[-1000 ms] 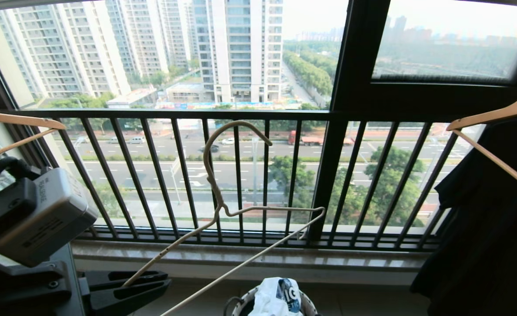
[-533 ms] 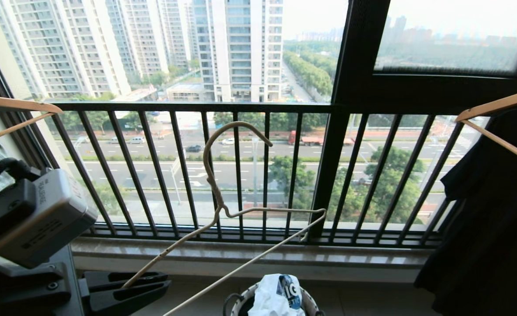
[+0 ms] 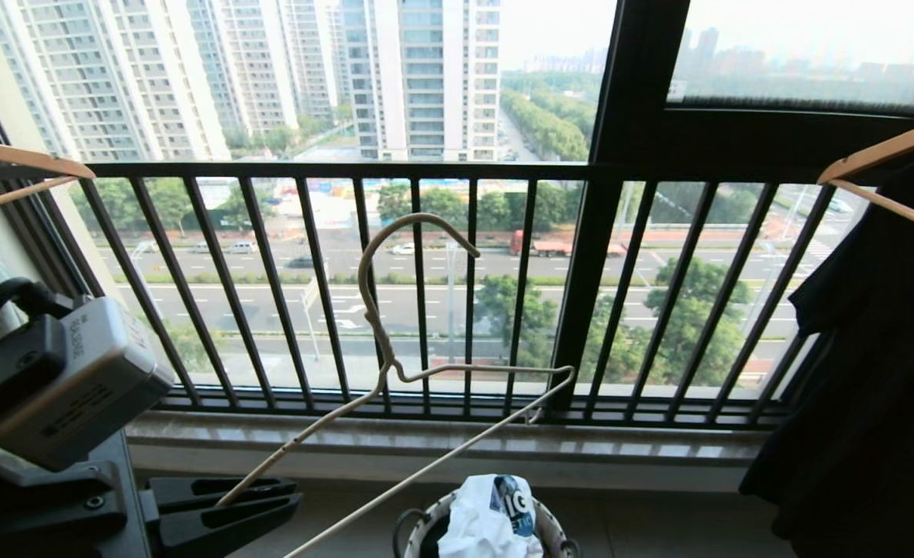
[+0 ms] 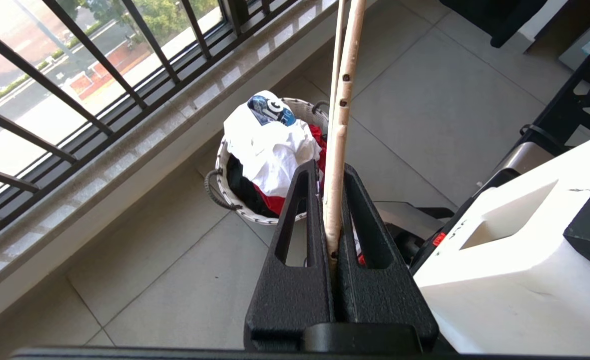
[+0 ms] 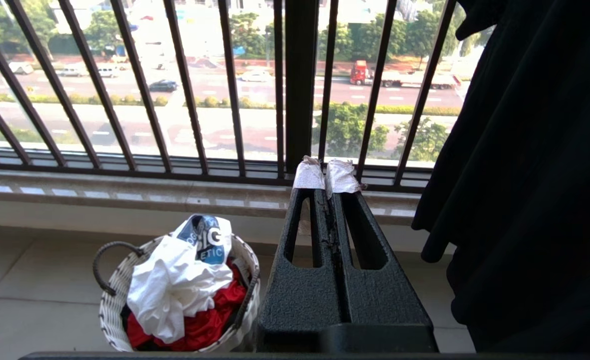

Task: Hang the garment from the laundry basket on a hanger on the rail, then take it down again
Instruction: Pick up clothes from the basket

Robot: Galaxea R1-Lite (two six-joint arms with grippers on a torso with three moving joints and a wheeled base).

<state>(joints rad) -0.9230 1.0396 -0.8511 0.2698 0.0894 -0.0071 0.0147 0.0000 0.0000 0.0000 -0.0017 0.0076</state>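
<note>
My left gripper (image 3: 295, 494) is shut on one arm of the beige wire hanger (image 3: 371, 310), which stands up with its hook in front of the window railing. In the left wrist view, the hanger (image 4: 342, 100) runs out from between the closed fingers of that gripper (image 4: 331, 172). The white garment (image 3: 488, 519) with its blue graphic lies crumpled on top of the laundry basket (image 3: 418, 535) on the floor below. My right gripper (image 5: 326, 176) is shut and empty, held above and beside the basket (image 5: 112, 300) and garment (image 5: 174, 280). The rail is out of view.
A red garment (image 5: 209, 320) lies under the white one. The black barred window railing (image 3: 425, 172) and stone ledge (image 3: 425, 446) are ahead. Wooden hangers (image 3: 22, 159) (image 3: 883, 151) hang at both sides, and a dark garment (image 3: 875, 372) hangs on the right. My white base (image 4: 515, 270) is near the basket.
The whole head view has shifted: the railing sits higher in the picture and more of the basket shows. The left gripper still holds the hanger the same way.
</note>
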